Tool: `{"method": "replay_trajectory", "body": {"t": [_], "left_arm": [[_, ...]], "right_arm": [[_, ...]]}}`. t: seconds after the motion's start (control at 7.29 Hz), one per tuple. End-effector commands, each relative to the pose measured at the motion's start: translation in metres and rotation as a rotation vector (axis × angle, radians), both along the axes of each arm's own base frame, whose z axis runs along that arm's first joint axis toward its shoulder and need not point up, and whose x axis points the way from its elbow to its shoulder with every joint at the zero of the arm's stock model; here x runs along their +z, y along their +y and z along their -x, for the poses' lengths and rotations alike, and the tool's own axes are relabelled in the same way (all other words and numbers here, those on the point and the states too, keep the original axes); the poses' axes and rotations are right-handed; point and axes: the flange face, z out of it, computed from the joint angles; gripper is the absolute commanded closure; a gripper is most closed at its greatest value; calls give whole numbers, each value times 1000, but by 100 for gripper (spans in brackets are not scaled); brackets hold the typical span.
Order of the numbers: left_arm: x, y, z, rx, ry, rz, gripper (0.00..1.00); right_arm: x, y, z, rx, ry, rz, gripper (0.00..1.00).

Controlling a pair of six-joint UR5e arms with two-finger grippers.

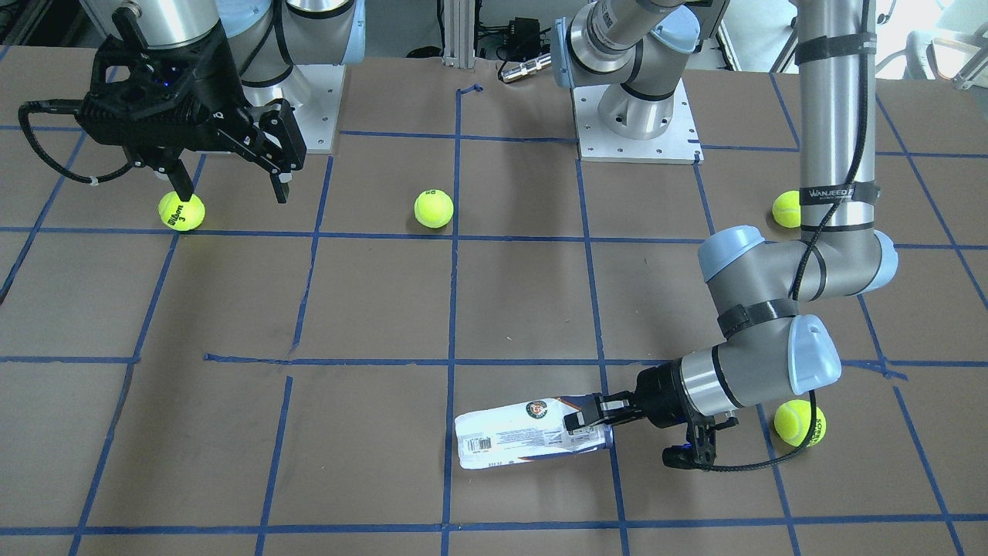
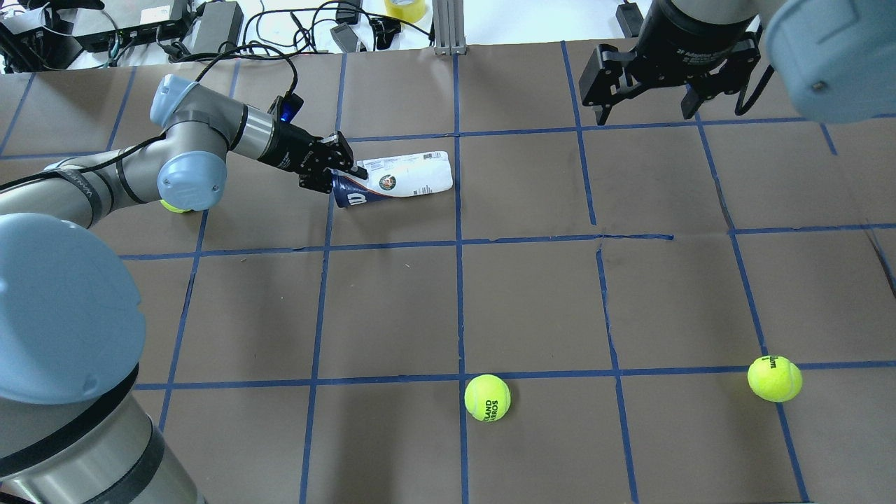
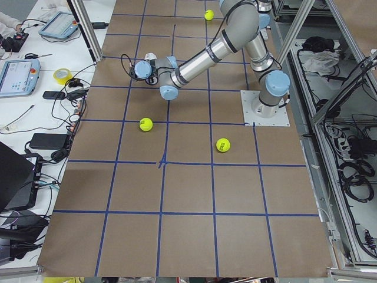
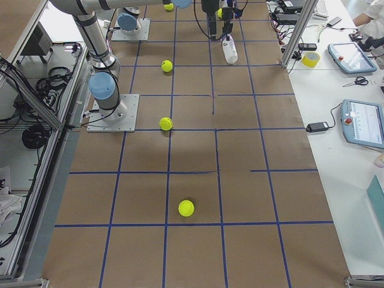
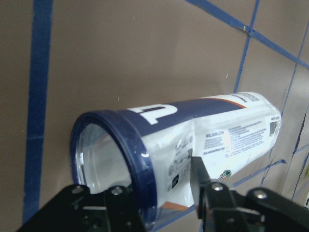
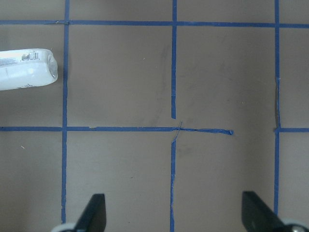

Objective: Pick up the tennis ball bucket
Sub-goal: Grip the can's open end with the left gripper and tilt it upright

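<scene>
Tennis ball can point(image 1: 517, 436) lay on side, lower centre of front view; left gripper point(image 1: 588, 421) pinched its navy rim. Right gripper point(image 1: 233, 193) gaped wide, upper left.

"Wilson 3" on tennis ball point(image 1: 181, 211); "OLAND ARROS" on second ball point(image 2: 487, 397); "WANJEED" on left arm band point(image 1: 831, 192); tennis ball bucket point(image 1: 525, 435) label print too small.

The bucket point(image 1: 509, 436) is a slim clear tube with a white and navy label, a barcode, a round logo and a navy rim. It lies on its side, wall dented. Its open mouth is pinched at the rim by the left gripper point(image 1: 588, 418), and its closed end points away.
</scene>
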Motion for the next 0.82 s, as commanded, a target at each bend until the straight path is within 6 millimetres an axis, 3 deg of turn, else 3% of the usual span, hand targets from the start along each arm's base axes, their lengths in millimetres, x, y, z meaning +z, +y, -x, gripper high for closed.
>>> {"method": "replay_trajectory", "body": {"t": [0.0,0.14,0.27,0.55,0.69], "left_arm": [[66,-21,17,84,-49,20,100],[102,-31,27,117,-96,41,100],[122,-35,41,121,-186,70,100],[145,-25,91,58,-390,142,100],[155,-19,106,33,-450,169,100]], "right_arm": [[-1,-2,1,-3,2,0,0],[-2,-1,1,-2,2,-7,0],[-3,-1,1,-2,4,-10,0],[-3,-1,1,-2,4,-10,0],[-3,-1,1,-2,4,-13,0]]}}
